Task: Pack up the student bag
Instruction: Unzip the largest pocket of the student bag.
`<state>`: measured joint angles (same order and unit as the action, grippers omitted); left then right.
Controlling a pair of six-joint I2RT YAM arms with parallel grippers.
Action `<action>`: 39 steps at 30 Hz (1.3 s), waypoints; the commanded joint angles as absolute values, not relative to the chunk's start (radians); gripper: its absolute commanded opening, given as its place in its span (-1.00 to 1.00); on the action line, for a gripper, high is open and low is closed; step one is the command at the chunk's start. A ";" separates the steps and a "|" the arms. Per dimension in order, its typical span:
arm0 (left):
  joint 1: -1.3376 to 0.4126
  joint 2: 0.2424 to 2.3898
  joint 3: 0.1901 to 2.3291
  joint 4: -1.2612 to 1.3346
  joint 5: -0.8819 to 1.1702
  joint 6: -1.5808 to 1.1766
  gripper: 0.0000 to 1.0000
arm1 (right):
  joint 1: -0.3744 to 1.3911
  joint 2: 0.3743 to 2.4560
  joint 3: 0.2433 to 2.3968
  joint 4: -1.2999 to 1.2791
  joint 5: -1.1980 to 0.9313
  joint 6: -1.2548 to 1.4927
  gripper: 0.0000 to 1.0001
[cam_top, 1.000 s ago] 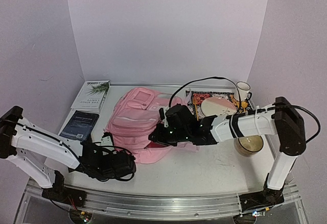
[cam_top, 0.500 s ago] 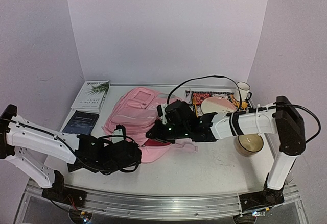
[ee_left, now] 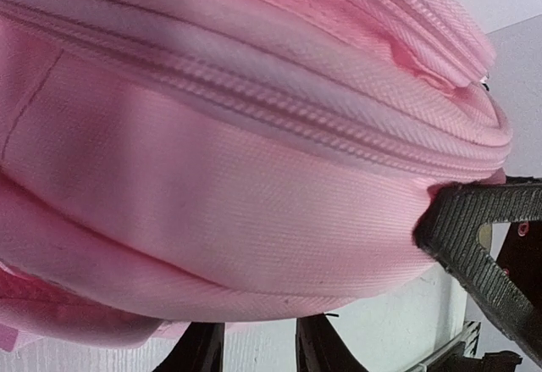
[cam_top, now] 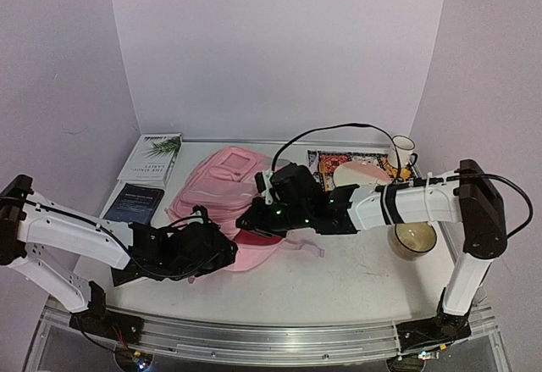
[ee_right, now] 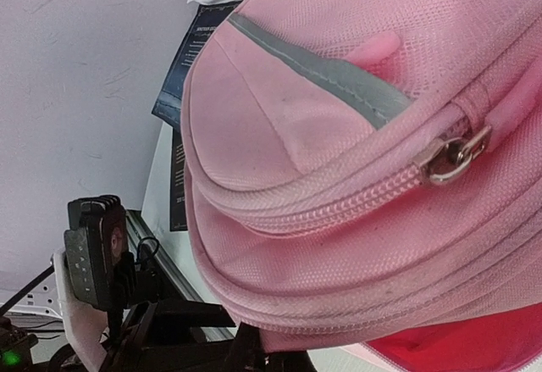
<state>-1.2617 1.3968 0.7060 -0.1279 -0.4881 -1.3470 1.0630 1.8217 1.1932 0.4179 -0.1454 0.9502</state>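
Observation:
The student bag (cam_top: 222, 192), a soft pink backpack, lies in the middle left of the table, and its near edge is raised so that darker pink shows beneath. My right gripper (cam_top: 251, 222) is shut on that near edge; in the right wrist view the bag (ee_right: 356, 135) fills the right part of the frame. My left gripper (cam_top: 223, 249) sits at the bag's near edge, open. In the left wrist view the bag (ee_left: 237, 160) bulges just above the two spread fingers (ee_left: 200, 351), with nothing between them.
A white book (cam_top: 152, 158) and a dark book (cam_top: 134, 204) lie left of the bag. A colourful book (cam_top: 329, 173), a pink-white flat thing (cam_top: 362, 177), a mug (cam_top: 403, 150) and a bowl (cam_top: 412, 241) are on the right.
My left gripper has moved right and up to the bag's near edge. My right gripper has pulled the bag's edge up and slightly left, and darker pink shows beneath.

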 commanded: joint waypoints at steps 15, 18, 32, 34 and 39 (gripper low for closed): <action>-1.252 1.544 0.746 -0.097 -0.520 -1.424 -0.55 | 1.109 1.807 1.313 0.497 -0.178 0.955 -1.00; -1.253 1.527 0.739 -0.102 -0.510 -1.419 -0.74 | 1.109 1.801 1.303 0.491 -0.157 0.946 -1.00; -1.253 1.333 0.628 -0.201 -0.494 -1.440 -1.00 | 1.043 1.734 1.159 0.467 -0.070 0.930 -1.00; -1.253 1.304 0.614 -0.241 -0.500 -1.447 -1.00 | 1.024 1.717 1.130 0.465 -0.061 0.926 -1.00; -1.251 1.233 0.570 -0.332 -0.532 -1.489 -1.00 | 0.991 1.683 1.079 0.462 -0.073 0.903 -1.00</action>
<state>-1.2598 1.2952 0.6149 -0.1734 -0.4708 -1.4441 1.0330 1.7788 1.1023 0.4140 -0.1155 0.9438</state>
